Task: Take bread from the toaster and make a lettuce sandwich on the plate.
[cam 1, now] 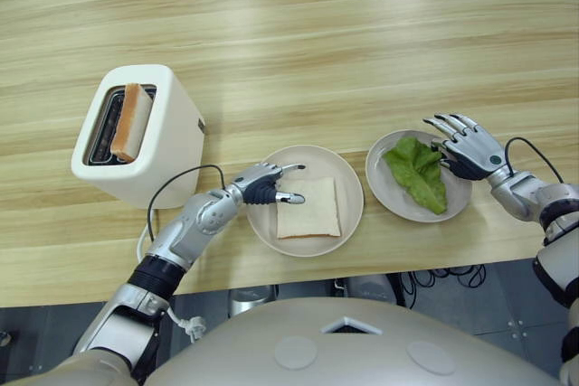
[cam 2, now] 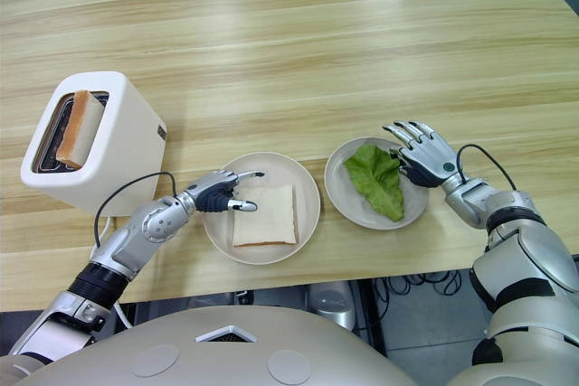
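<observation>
Left eye view puts the toaster [cam 1: 149, 146] at the far left of the table [cam 1: 317, 42], with one toasted slice [cam 1: 132, 122] standing upright in its slot, raised enough to be pinched from above. A second slice, the bread [cam 1: 308, 208], lies flat in the middle of the plate [cam 1: 348, 178] near the front edge. It probably serves as the base of the sandwich.

The left hand [cam 1: 264, 185] rests over the plate's left rim, fingers parted and gripping nothing, with its fingertips just beside the bread's left edge. That pose looks like a release or a steadying touch rather than a grasp.

To the right, a smaller dish [cam 1: 384, 187] holds the lettuce [cam 1: 418, 174], kept apart from the plate so that the leaf can be lifted cleanly. The right hand [cam 1: 469, 146] hovers at the dish's right rim, fingers spread wide and empty, its fingertips at the leaf's right edge. It seems poised to close on the lettuce and carry it left onto the bread.
</observation>
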Available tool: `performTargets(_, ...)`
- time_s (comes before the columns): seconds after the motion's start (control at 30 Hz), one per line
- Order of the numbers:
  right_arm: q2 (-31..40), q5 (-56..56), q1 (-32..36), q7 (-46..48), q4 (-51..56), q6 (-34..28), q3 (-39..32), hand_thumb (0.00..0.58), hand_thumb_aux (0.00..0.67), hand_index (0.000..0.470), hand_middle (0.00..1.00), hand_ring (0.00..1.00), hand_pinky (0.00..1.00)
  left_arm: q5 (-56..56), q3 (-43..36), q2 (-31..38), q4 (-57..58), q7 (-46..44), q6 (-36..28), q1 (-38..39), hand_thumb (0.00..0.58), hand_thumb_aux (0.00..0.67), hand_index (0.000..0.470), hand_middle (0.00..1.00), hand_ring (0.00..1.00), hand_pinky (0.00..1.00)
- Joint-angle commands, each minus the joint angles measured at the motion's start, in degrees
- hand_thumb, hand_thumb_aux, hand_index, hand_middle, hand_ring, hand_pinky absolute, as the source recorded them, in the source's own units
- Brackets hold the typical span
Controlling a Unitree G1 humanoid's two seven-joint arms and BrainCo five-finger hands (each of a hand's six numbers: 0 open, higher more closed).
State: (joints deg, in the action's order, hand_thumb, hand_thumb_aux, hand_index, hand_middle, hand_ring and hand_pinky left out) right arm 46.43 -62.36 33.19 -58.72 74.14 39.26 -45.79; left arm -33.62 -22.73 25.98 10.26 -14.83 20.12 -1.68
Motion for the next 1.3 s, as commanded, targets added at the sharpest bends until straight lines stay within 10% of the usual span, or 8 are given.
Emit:
performTargets(0.03, -0.4, 0.4, 0.7, 0.9, -0.2, 0.6, -0.1, 0.580, 0.670, 0.460, 0.00, 0.00, 0.00, 1.5, 1.7, -1.2, -2.6, 2.2, 0.0, -0.1, 0.000, 0.000, 0.000, 1.00, 1.00, 1.00)
performTargets(0.23, -0.4, 1.0, 0.7, 1.9, 0.1, 0.8, 0.0, 0.580, 0.670, 0.460, 0.00, 0.00, 0.00, 3.2, 4.0, -2.4, -5.7, 4.4, 0.4, -0.4, 0.000, 0.000, 0.000, 1.00, 1.00, 1.00)
performTargets(0.27, -0.3, 0.9, 0.6, 1.8, 0.1, 0.8, 0.0, 0.000, 0.000, 0.000, 0.00, 0.00, 0.00, 3.3, 4.1, -2.3, -6.0, 4.3, 0.4, -0.3, 0.000, 0.000, 0.000, 1.00, 1.00, 1.00)
performTargets(1.3, 2.8, -0.6, 1.1, -4.7, -4.2, 4.3, -0.7, 0.000, 0.000, 0.000, 0.00, 0.00, 0.00, 2.6, 3.0, -1.8, -6.0, 3.3, -0.2, 0.5, 0.000, 0.000, 0.000, 1.00, 1.00, 1.00)
